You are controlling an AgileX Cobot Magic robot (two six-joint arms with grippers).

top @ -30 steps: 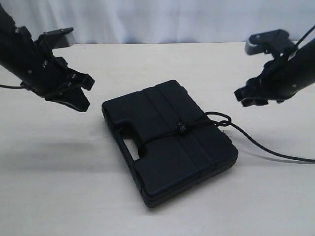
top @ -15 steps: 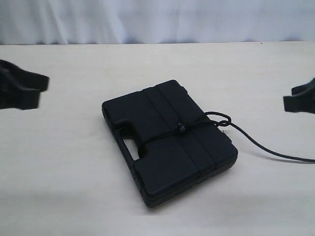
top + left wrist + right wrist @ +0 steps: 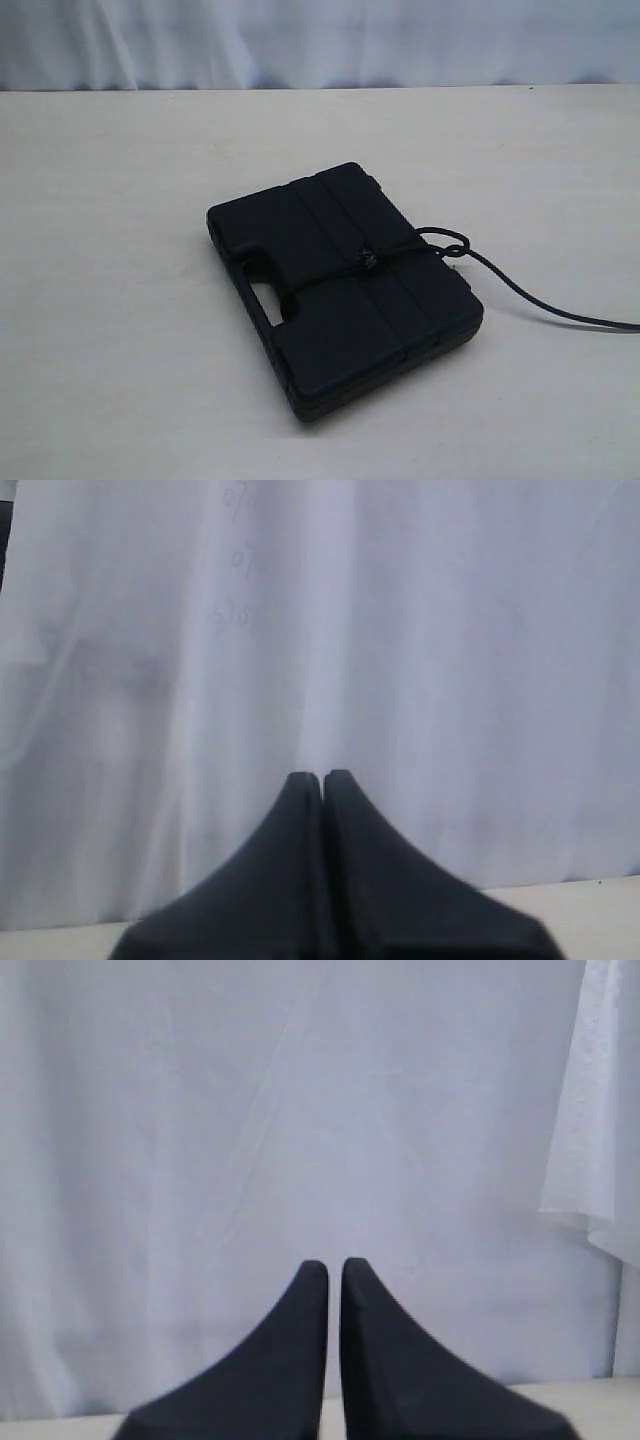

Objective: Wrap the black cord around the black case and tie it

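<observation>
The black case (image 3: 340,290) lies flat at the middle of the table in the exterior view, handle slot toward the left. The black cord (image 3: 400,254) crosses its top, with a knot near the case's middle and a small loop at its right edge; the free end trails off to the right (image 3: 560,315). Neither arm shows in the exterior view. My left gripper (image 3: 321,777) faces a white curtain, fingers pressed together, holding nothing. My right gripper (image 3: 334,1265) also faces the curtain, its fingers nearly touching with a thin slit between them, empty.
A pale table (image 3: 120,350) surrounds the case on all sides. A white curtain (image 3: 320,40) hangs behind the table's far edge, and fills both wrist views.
Both arms have drawn back, left one to the left and right one to the right, and have left the exterior view. Case and cord have not moved.
</observation>
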